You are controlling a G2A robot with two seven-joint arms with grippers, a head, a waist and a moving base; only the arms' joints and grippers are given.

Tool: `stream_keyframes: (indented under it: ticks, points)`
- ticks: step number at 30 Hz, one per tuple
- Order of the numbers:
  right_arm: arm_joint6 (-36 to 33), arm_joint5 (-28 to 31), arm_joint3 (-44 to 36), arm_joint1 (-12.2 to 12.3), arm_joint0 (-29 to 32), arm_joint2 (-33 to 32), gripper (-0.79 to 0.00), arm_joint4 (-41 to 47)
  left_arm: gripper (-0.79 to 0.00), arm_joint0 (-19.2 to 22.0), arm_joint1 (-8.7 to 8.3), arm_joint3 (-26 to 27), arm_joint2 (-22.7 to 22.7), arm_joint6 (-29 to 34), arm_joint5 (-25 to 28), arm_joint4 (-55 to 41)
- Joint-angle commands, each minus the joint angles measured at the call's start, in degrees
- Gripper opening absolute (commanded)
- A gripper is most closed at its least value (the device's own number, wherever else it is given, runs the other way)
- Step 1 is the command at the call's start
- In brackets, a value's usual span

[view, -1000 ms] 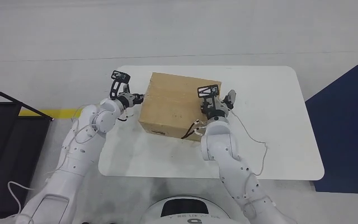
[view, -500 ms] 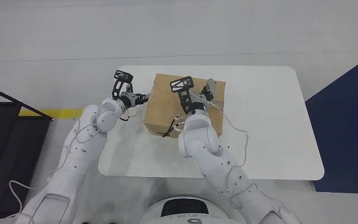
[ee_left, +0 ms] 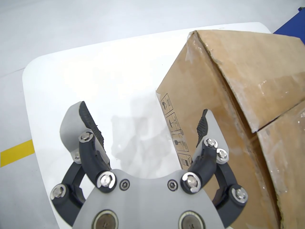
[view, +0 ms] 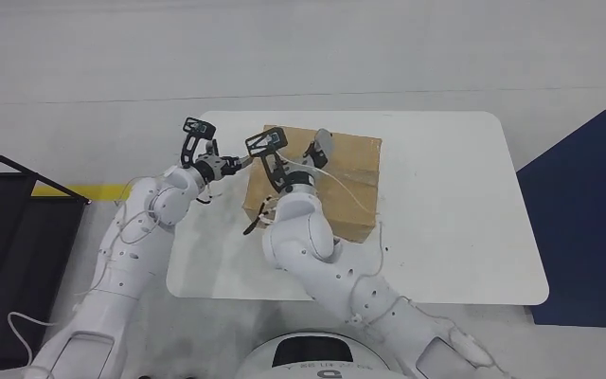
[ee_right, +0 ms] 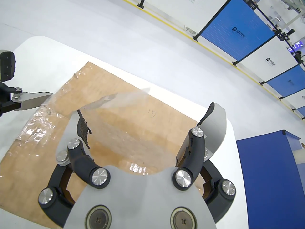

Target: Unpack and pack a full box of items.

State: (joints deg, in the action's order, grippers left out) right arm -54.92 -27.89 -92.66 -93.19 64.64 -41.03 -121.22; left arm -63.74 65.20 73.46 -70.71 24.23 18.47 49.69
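A shut cardboard box (view: 341,180) with clear tape over its top stands on the white table (view: 454,208). My left gripper (view: 216,152) is open at the box's left side. In the left wrist view one of its fingers (ee_left: 208,125) lies against the box's side wall (ee_left: 190,101), with the left gripper (ee_left: 143,111) otherwise over bare table. My right gripper (view: 294,147) hovers open above the left part of the box top. In the right wrist view the right gripper (ee_right: 146,113) is above the taped box top (ee_right: 133,129), where a loose tape strip (ee_right: 119,98) sticks up.
Bare table lies right of the box and in front of it. A blue partition (view: 578,218) stands off the table's right edge and a black frame (view: 24,218) off its left. A yellow floor line (view: 85,189) runs on the left.
My right arm has swung left across the box top, from its right side to its left part. The box has shifted slightly right. My left gripper has stayed at the box's left side.
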Motion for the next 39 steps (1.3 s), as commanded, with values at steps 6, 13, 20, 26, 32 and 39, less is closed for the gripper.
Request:
stream_keyframes:
  ticks: [6,13,20,26,32,39]
  points:
    - [0.27,1.52,-0.43,-1.33,0.81,1.42,0.000,-1.55,0.000,0.31,-0.05,0.56,-0.08,0.54,0.37,0.51]
    - [4.24,2.49,-5.78,-1.52,4.33,-1.73,0.000,0.82,0.000,-0.57,-0.15,1.16,-1.05,-0.70,-0.50,0.09]
    - [7.55,4.68,-11.23,-0.56,9.06,-5.50,0.000,2.74,0.000,-2.23,-0.41,2.42,-3.95,-2.06,-3.67,-2.06]
    - [7.55,4.68,-11.23,-0.56,9.06,-5.50,0.000,2.74,0.000,-2.23,-0.41,2.42,-3.95,-2.06,-3.67,-2.06]
    - [13.61,4.01,-14.70,0.12,13.49,-9.72,0.000,6.73,0.000,-2.68,-0.36,4.81,-3.30,-3.34,-4.55,0.28]
    - [34.86,12.41,-26.13,2.82,30.41,-24.64,0.000,28.11,0.000,-2.07,-0.08,4.78,-5.29,-1.28,-3.30,-10.36]
